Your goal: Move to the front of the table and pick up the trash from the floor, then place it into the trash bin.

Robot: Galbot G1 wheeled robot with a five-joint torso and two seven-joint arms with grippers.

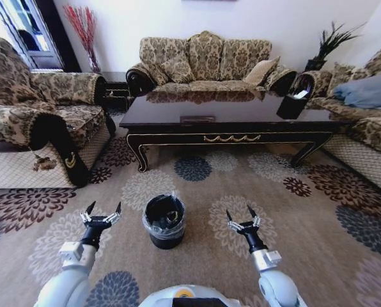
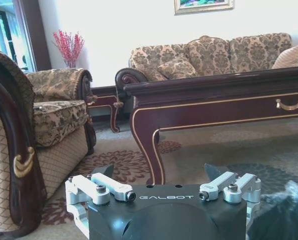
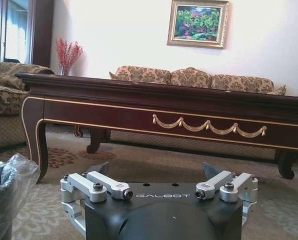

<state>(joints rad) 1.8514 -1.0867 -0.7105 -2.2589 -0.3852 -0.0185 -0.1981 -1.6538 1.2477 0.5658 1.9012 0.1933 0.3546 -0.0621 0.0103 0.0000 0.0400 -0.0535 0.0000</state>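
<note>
Where "GALBOT" is printed, left claw (image 2: 159,172) gapes.

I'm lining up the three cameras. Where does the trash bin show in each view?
Head view: the bin stands on the carpet, bottom centre, between the two end effectors.
Left wrist view: part of its liner at the bottom right corner.
Right wrist view: its liner at the bottom left edge.
Shared landmark: the table, behind the bin in all three.

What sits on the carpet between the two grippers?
The trash bin, liner over its rim, stands between the open left gripper and open right gripper, as the head view shows.
</note>
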